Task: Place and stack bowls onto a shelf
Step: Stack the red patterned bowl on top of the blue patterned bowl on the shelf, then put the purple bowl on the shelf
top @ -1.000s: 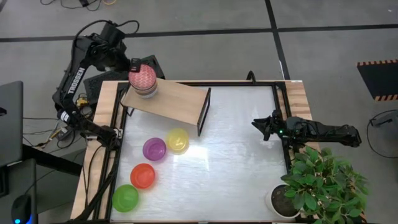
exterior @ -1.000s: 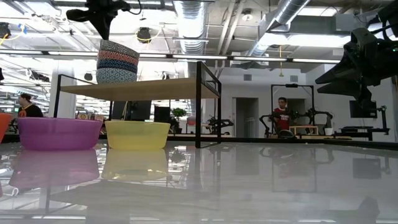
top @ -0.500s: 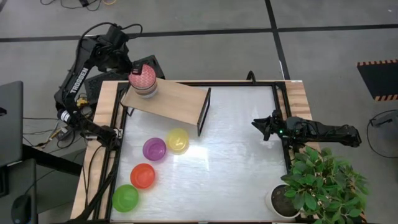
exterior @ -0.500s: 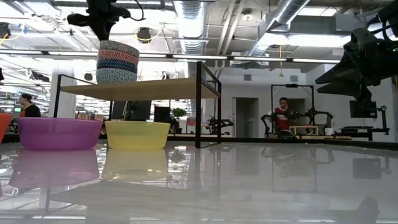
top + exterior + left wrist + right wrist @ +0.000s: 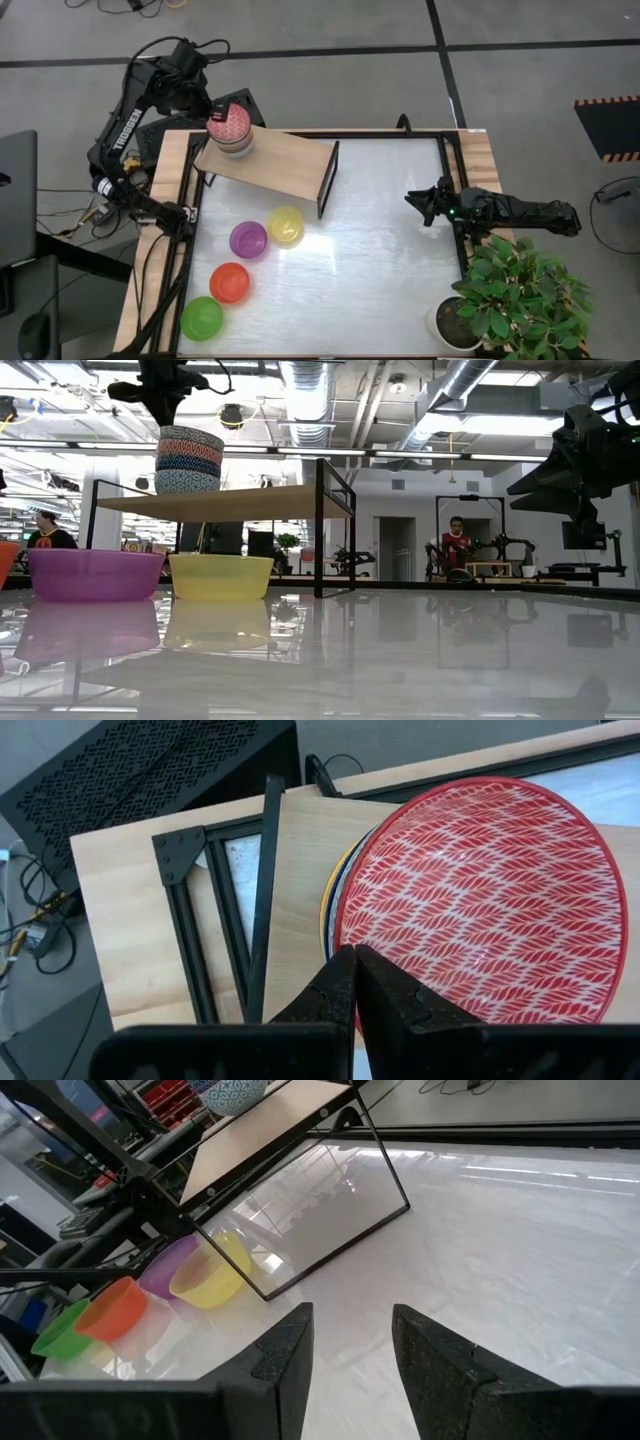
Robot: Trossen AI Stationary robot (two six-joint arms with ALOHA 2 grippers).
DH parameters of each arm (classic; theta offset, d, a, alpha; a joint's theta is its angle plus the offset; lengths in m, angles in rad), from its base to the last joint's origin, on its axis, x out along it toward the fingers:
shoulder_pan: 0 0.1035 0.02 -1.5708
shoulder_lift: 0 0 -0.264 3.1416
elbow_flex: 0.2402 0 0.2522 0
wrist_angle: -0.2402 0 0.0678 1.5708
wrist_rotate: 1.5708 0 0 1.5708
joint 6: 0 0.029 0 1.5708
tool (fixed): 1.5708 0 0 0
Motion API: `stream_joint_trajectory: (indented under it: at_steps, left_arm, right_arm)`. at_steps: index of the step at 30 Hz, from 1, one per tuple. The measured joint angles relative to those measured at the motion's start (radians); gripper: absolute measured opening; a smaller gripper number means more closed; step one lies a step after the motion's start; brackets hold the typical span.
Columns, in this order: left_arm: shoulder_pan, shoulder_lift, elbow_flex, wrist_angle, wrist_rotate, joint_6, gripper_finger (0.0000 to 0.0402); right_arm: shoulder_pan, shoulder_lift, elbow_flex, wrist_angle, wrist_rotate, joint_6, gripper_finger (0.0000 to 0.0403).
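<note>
Left claw (image 5: 354, 960) clenched on the top bowl's rim in the stack of patterned bowls (image 5: 229, 129) on the light wooden shelf (image 5: 280, 162); right claw (image 5: 350, 1340) released, hovering over the silvery tabletop (image 5: 380, 260).

My left gripper (image 5: 163, 405) is closed on the top rim of the stacked patterned bowls (image 5: 189, 460) on the shelf (image 5: 240, 502); purple bowl (image 5: 95, 574) and yellow bowl (image 5: 220, 576) sit below.

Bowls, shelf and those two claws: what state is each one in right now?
Patterned bowls: stacked on the shelf, pink-red one on top.
Shelf: holds only that stack, at one end.
Purple, yellow, red, green bowls: upright on the table, unstacked.
Left gripper: shut, on the rim of the stack's top bowl.
Right gripper: open, empty, waiting at the table's right edge.
</note>
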Motion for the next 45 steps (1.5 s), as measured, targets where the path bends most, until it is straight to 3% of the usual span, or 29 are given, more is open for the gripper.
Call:
stream_joint_trajectory:
  at_steps: [5, 12, 17, 20, 26, 32, 37, 45]
  left_arm:
    - [0.000, -0.008, 0.004, -0.001, 0.012, 0.031, 0.0000]
    - [-0.041, -0.086, 0.029, 0.002, 0.175, 0.094, 0.0043]
    - [-0.140, -0.168, 0.029, 0.012, 0.308, 0.064, 0.0091]
    - [-0.247, -0.216, 0.004, 0.068, 0.323, -0.014, 0.0110]
    - [-0.514, -0.265, -0.067, 0.163, 0.248, -0.158, 0.0122]
    - [-0.751, -0.264, -0.219, 0.284, 0.077, -0.261, 0.0122]
    - [-0.887, -0.262, -0.397, 0.409, 0.056, -0.357, 0.0122]
    - [-1.027, -0.262, -0.669, 0.430, 0.029, -0.549, 0.0122]
  right_arm:
    - [0.000, 0.000, 0.000, 0.000, 0.000, 0.001, 0.0164]
    - [0.000, 0.000, 0.000, 0.000, 0.000, 0.002, 0.0164]
    - [0.000, 0.000, 0.000, 0.000, 0.000, 0.002, 0.0164]
    - [0.000, 0.000, 0.000, 0.000, 0.000, 0.002, 0.0164]
    - [0.000, 0.000, 0.000, 0.001, 0.000, 0.001, 0.0164]
    - [0.000, 0.000, 0.000, 0.001, 0.000, 0.006, 0.0164]
    - [0.000, 0.000, 0.000, 0.001, 0.000, 0.032, 0.0164]
    - [0.000, 0.000, 0.000, 0.001, 0.000, 0.028, 0.0164]
